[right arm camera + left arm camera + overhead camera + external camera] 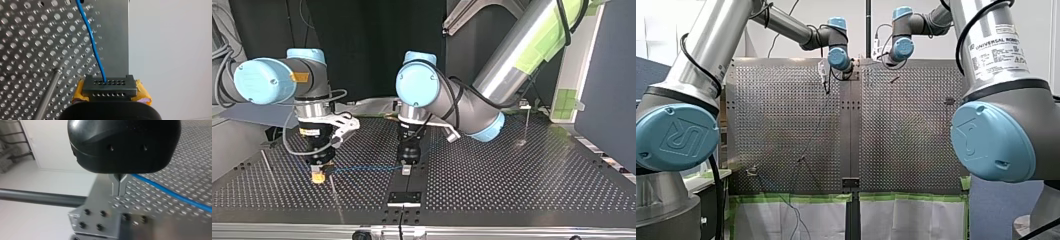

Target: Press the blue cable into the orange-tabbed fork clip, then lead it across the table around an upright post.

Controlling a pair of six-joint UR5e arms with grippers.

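In the top view my right gripper (317, 176), entering at the view's left, is closed on the blue cable (362, 170), its yellow pads low over the table (512, 185). The cable runs taut and nearly level to the right as far as my left gripper (406, 162), whose pale fingertips stand straight above the centre seam. So the cable's long axis lies left to right between my two grippers, my left gripper is the nearer one, and I judge the press to be straight down; whether the cable is already seated I cannot tell from here. A thin upright post (527, 120) stands well apart at the far right. In the left wrist view the black gripper body has its grey fingers showing below, closed together, but I cannot tell whether it has hold of anything. The grey Y just beneath it is the gripper's own two fingers, and the cable emerges from behind the body beside the fingers' upper end and leads off over the holes. No orange tab shows. In the right wrist view the cable comes out of the middle of my right gripper's clamped tip and leads away ahead; a metal rod (48, 96) stands beside it, and I cannot say whether it belongs to the route. In the front view both grippers sit small at the table's far edge near the middle, and cable and clip are too faint to read.
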